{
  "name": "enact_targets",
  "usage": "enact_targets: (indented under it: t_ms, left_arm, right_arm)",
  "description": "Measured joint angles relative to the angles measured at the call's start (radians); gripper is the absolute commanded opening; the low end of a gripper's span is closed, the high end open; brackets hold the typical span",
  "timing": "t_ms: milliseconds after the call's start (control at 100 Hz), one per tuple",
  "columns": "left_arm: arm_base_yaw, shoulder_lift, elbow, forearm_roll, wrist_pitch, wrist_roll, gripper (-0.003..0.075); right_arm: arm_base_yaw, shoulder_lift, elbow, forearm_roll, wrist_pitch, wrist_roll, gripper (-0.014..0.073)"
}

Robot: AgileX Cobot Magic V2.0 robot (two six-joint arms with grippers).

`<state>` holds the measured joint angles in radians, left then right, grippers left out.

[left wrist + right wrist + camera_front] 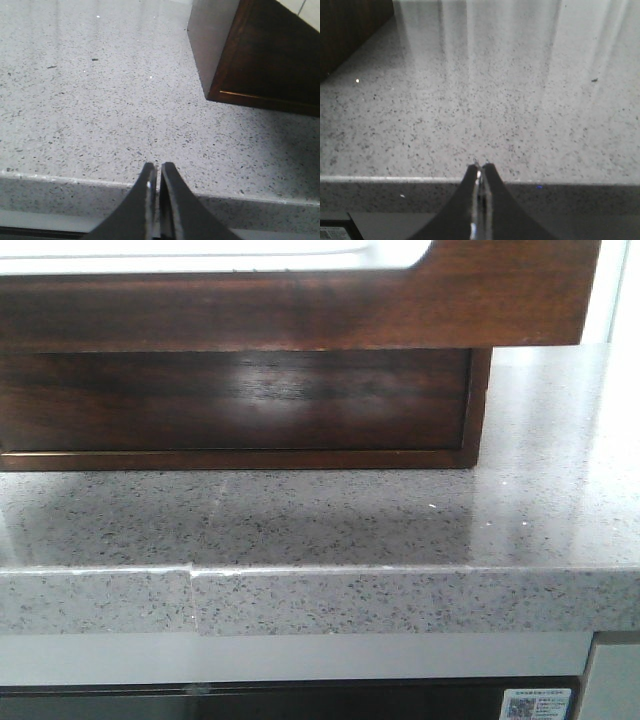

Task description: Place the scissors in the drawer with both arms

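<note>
Granite countertop (320, 530), speckled grey, fills the foreground of the front view, with a visible seam in its front edge. Behind it stands the dark wooden frame (300, 310), and set back under its upper band is the drawer (235, 400), a glossy brown front that appears flush and closed. No finger notch can be confirmed from this angle.

The left gripper (156, 172) hangs over the counter's front edge, jaws together with nothing between them. The right gripper (480, 172) hangs likewise over the edge, jaws together and empty. The left wrist view shows a corner of the frame off to one side; the right wrist view shows only a dark sliver of it.

The scissors do not appear in any view. Their location cannot be stated.

Risks from this state, as judgement:
- Search failure. With the scissors out of sight, either arm may sweep toward a wrong spot and waste travel or strike the frame.
- Drawer contact. The front is glossy and offers little purchase; a closed jaw pressed on it would likely slip rather than pull.
- Sequence error. If one arm fetches the scissors before the other opens the drawer, there is nowhere to put them.
- Collision. Both arms sit close to the counter edge; a low approach could clip it.
</note>
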<state>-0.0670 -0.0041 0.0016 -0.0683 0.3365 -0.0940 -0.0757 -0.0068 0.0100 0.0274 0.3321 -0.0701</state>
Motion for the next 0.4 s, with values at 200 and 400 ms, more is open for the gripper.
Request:
enact_targets:
  t_ms: [200,400]
  left_arm:
    - [0.000,0.000,0.000,0.000,0.000,0.000,-0.0022]
    - [0.000,0.000,0.000,0.000,0.000,0.000,-0.0022]
  right_arm:
    - [0.000,0.000,0.000,0.000,0.000,-0.002,-0.0062]
    - [0.000,0.000,0.000,0.000,0.000,-0.005,-0.0062]
